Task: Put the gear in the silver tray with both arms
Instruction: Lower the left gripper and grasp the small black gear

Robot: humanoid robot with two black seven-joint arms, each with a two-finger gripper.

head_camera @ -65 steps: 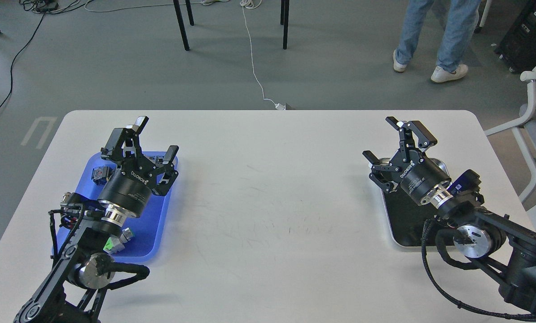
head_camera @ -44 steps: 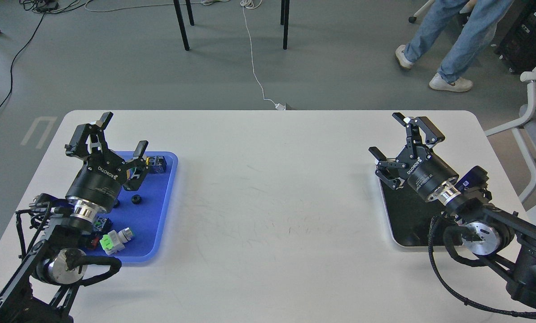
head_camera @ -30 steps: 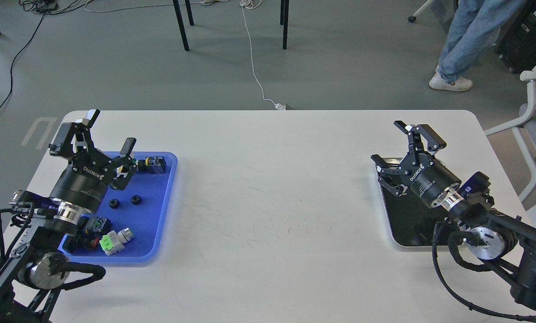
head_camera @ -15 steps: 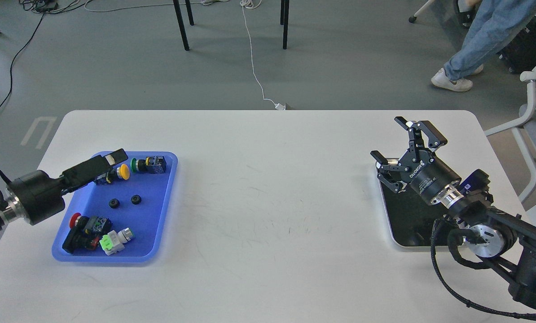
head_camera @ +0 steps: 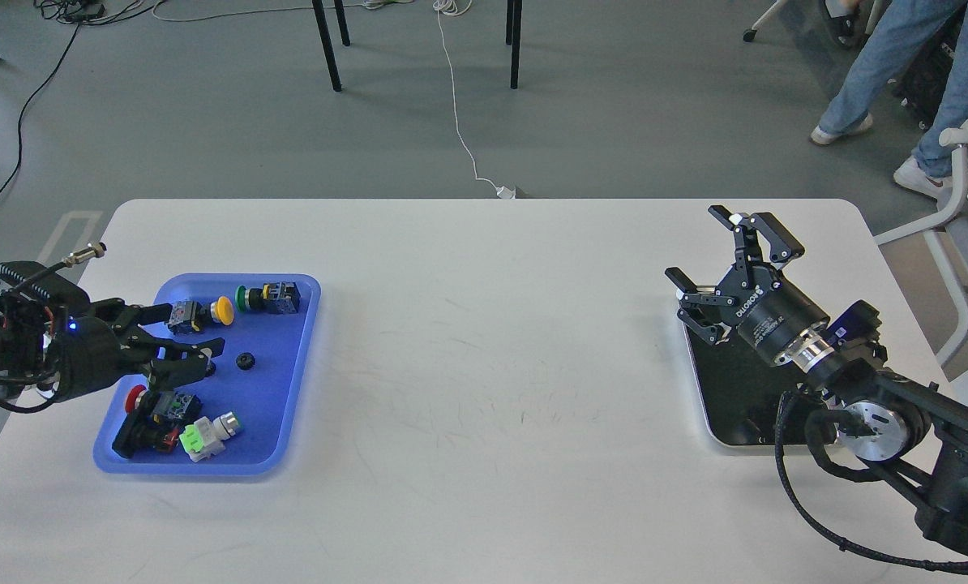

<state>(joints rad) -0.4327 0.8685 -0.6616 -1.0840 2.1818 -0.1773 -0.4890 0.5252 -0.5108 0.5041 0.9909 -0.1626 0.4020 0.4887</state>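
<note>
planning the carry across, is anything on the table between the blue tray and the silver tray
Nothing visible does. The white table is bare between the blue tray and the silver tray. Only the right hand hangs over the silver tray's far end.

Blue tray [head_camera: 289, 422] of push buttons [head_camera: 223, 309] on white table [head_camera: 484, 341]
</note>
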